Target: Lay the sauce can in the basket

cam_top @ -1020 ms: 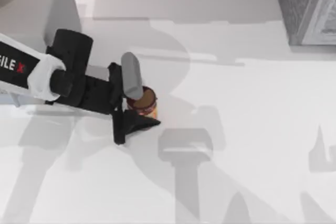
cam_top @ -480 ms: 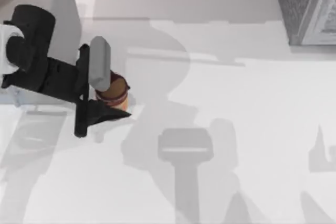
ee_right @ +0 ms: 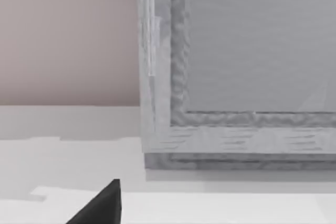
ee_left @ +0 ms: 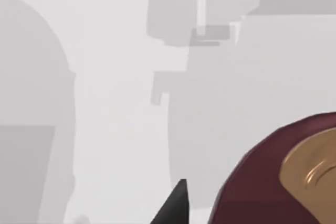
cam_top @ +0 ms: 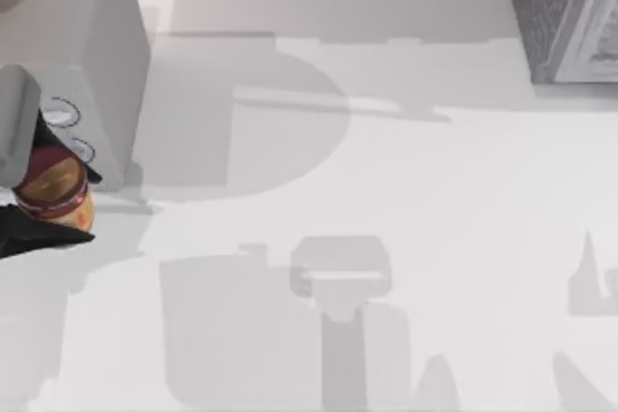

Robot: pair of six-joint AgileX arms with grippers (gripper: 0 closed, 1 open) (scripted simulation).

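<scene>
The sauce can (cam_top: pixel 53 190), with a brown top and a dark red and orange label, hangs tilted above the table at the far left edge of the top view. My left gripper (cam_top: pixel 39 185) is shut on it, a black finger (cam_top: pixel 17 127) on its far side and a black finger (cam_top: pixel 43 233) on its near side. The left wrist view shows the can's dark red side (ee_left: pixel 262 187) close up. A grey cabinet (cam_top: pixel 565 16) stands at the back right corner. Its framed front faces my right gripper (ee_right: pixel 102 208), which is parked near it.
A tall pale grey block (cam_top: pixel 87 55) stands at the back left, just beyond the held can. The white table (cam_top: pixel 386 190) stretches between the can and the grey cabinet, crossed by the arms' shadows.
My left gripper has carried the can leftward and upward from the table's middle left to the left edge. The arm itself has gone mostly out of the top view.
</scene>
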